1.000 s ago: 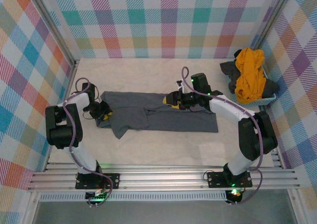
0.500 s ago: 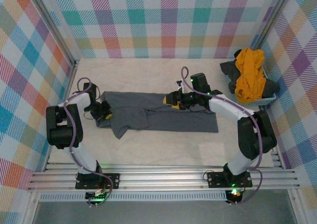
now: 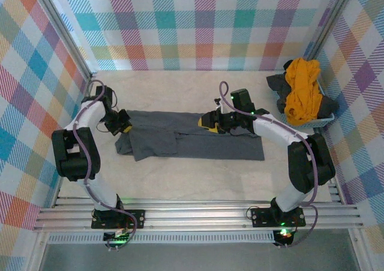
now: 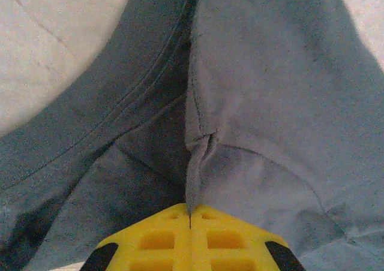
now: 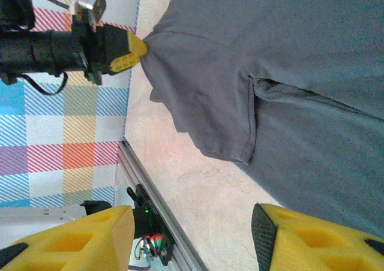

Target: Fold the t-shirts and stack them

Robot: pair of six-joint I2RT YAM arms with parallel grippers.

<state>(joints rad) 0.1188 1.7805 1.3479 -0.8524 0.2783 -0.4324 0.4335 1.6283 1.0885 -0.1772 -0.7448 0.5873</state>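
- The table (image 3: 180, 181) carries the slate-grey t-shirt (image 3: 198, 142), which lies as 1 long band. Its long axis runs straight from the left tool to the right tool.
- A light blue basket (image 3: 324, 122) stands well apart on the outer side of the right tool. It holds the mustard-yellow t-shirt (image 3: 300, 91), draped over the dark grey t-shirt (image 3: 277, 82).
- Neither of those 2 shirts is folded yet, so I judge the task to be at an early stage.
- The right tool (image 5: 193, 217) hangs over the far edge of the slate-grey t-shirt, about mid-length. Its fingers are apart and hold nothing, and the cloth spreads below and ahead of it.
- The left tool (image 4: 190, 211) has its fingers together, clamped on a small pinch at the very end of the slate-grey t-shirt. The rest of the cloth fans away ahead of it.
- The coming move turns on that long axis. The left arm holds the end nearest to it, so a fold would likely carry that end across the band toward the far side.
- The right tool is the nearer one to the middle, and looks well placed to pin or grip the cloth there.
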